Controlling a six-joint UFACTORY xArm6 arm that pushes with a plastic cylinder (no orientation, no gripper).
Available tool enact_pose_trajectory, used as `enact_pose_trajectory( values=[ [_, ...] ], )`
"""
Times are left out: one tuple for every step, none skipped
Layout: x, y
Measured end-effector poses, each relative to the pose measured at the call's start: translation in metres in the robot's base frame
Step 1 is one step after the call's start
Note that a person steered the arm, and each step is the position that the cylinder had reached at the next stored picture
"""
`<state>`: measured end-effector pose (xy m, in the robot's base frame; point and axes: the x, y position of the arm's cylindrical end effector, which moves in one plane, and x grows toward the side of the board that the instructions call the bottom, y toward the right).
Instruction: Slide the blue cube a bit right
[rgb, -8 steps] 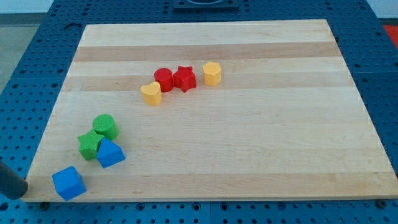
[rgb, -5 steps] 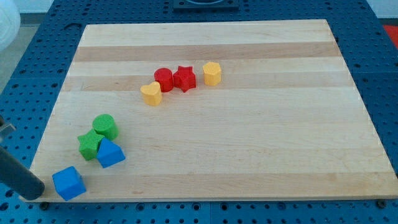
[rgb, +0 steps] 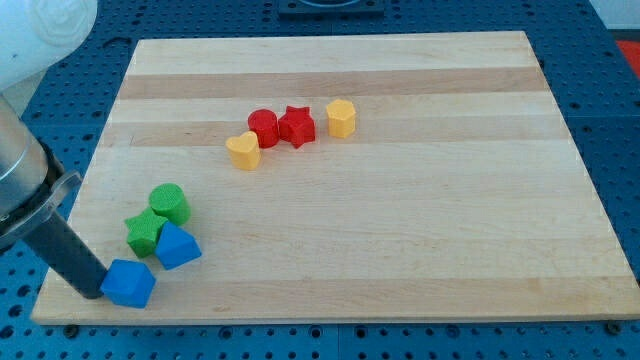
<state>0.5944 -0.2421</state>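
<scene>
The blue cube (rgb: 129, 283) lies near the board's bottom left corner. My tip (rgb: 93, 292) is at the cube's left side, touching it. The dark rod slants up to the view's left from there. A second blue block (rgb: 177, 246), with a pointed top, lies just above and right of the cube. A green star (rgb: 146, 231) and a green cylinder (rgb: 169, 203) sit beside that block.
The wooden board (rgb: 400, 220) lies on a blue perforated table. A yellow block (rgb: 242, 151), a red cylinder (rgb: 263, 127), a red star (rgb: 296, 126) and a yellow block (rgb: 341, 117) form a row near the board's upper middle.
The rod has come in from the view's left, reached the blue cube and pushed it a little to the right and slightly up. The other blocks have not moved.
</scene>
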Motion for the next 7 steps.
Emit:
enact_pose_trajectory(
  values=[
    [0.001,0.002],
    [0.012,0.002],
    [0.012,0.006],
    [0.009,0.020],
    [0.009,0.020],
    [0.007,0.016],
    [-0.004,0.016]
  ],
)
